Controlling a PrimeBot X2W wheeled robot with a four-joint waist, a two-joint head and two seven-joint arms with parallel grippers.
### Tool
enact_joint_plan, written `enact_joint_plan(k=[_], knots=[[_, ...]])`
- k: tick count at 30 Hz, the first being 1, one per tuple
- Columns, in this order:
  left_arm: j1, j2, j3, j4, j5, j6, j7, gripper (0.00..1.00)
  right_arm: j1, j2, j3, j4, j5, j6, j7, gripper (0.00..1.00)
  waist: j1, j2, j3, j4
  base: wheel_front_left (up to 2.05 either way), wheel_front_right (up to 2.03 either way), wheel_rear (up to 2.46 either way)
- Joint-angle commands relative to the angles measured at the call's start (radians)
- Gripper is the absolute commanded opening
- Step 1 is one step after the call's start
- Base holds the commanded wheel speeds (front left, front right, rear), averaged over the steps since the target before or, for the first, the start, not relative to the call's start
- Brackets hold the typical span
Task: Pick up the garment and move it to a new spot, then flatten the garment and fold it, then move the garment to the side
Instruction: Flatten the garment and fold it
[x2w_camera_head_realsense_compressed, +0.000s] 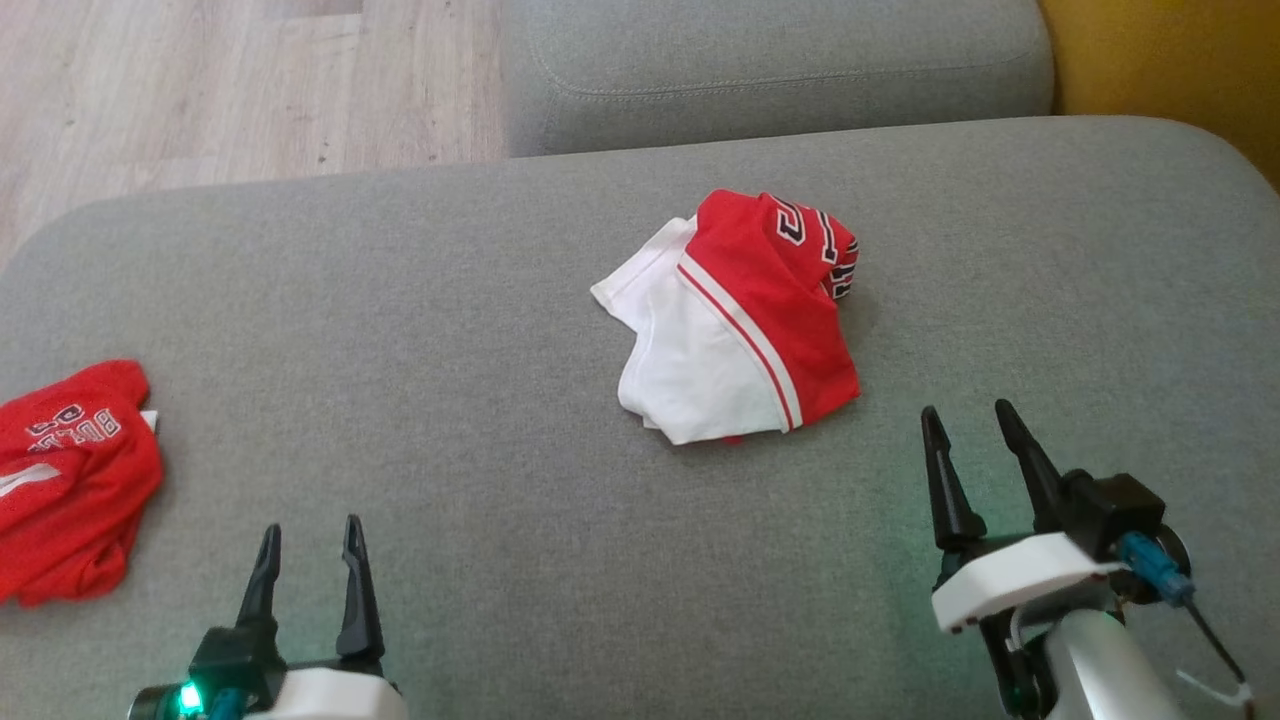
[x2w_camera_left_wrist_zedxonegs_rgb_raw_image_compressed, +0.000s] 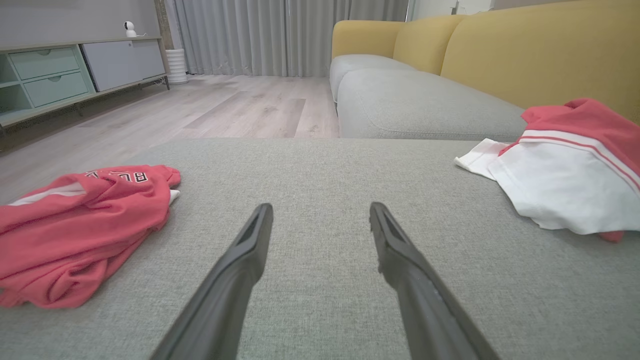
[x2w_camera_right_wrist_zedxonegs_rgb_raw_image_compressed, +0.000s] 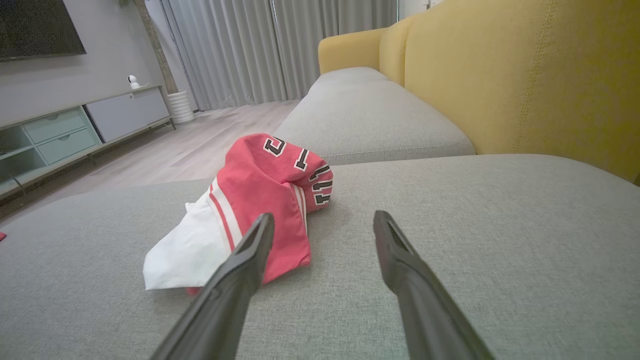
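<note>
A crumpled red-and-white garment (x2w_camera_head_realsense_compressed: 740, 320) with black-and-white lettering lies bunched near the middle of the grey sofa seat (x2w_camera_head_realsense_compressed: 450, 300). It sits at the right edge of the left wrist view (x2w_camera_left_wrist_zedxonegs_rgb_raw_image_compressed: 565, 190) and just left of centre in the right wrist view (x2w_camera_right_wrist_zedxonegs_rgb_raw_image_compressed: 250, 210). My right gripper (x2w_camera_head_realsense_compressed: 967, 410) stands open a little to the garment's right and nearer to me, its fingers (x2w_camera_right_wrist_zedxonegs_rgb_raw_image_compressed: 324, 215) empty above the cushion. My left gripper (x2w_camera_head_realsense_compressed: 311, 527) is open at the lower left, well away from the garment, with bare cushion between its fingers (x2w_camera_left_wrist_zedxonegs_rgb_raw_image_compressed: 320, 207).
A second red garment (x2w_camera_head_realsense_compressed: 70, 480) with white lettering lies rumpled at the seat's left edge (x2w_camera_left_wrist_zedxonegs_rgb_raw_image_compressed: 80, 225). Another grey cushion (x2w_camera_head_realsense_compressed: 780, 70) adjoins at the back, the yellow backrest (x2w_camera_head_realsense_compressed: 1160, 60) is at the right, and wooden floor (x2w_camera_head_realsense_compressed: 200, 90) lies beyond the left rear.
</note>
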Motion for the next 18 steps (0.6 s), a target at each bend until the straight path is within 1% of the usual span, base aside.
enact_joint_plan(k=[1, 5, 10, 12, 14, 18], knots=[[-0.023, 0.001, 0.039, -0.035, 0.005, 0.006, -0.005, 1.0, -0.016, 0.0, 0.022, -0.028, -0.007, -0.001, -0.004, 1.0, 0.0, 0.0, 0.002, 0.003, 0.0, 0.0, 0.0], [-0.038, 0.001, 0.013, -0.029, -0.014, 0.001, -0.005, 1.0, -0.028, 0.0, 0.078, -0.03, -0.017, -0.001, -0.004, 1.0, 0.0, 0.0, 0.021, 0.036, 0.0, 0.0, 0.0], [-0.07, 0.0, -0.05, -0.017, -0.035, -0.002, -0.005, 1.0, -0.111, 0.0, 0.203, -0.002, -0.011, -0.001, -0.004, 1.0, 0.0, 0.0, 0.08, 0.125, 0.0, 0.0, 0.0], [-0.085, 0.0, -0.074, -0.011, -0.039, -0.004, -0.005, 1.0, -0.159, 0.0, 0.248, 0.035, -0.021, -0.001, -0.004, 1.0, 0.0, 0.0, 0.103, 0.167, 0.0, 0.0, 0.0], [-0.097, 0.0, -0.1, -0.005, -0.044, -0.007, -0.005, 1.0, -0.21, 0.0, 0.27, 0.087, -0.035, -0.001, -0.004, 1.0, 0.0, 0.0, 0.127, 0.212, 0.0, 0.0, 0.0], [-0.107, 0.0, -0.134, 0.005, -0.067, -0.003, -0.005, 1.0, -0.291, 0.0, 0.267, 0.228, -0.086, -0.001, -0.004, 1.0, 0.0, 0.0, 0.165, 0.289, 0.0, 0.0, 0.0]])
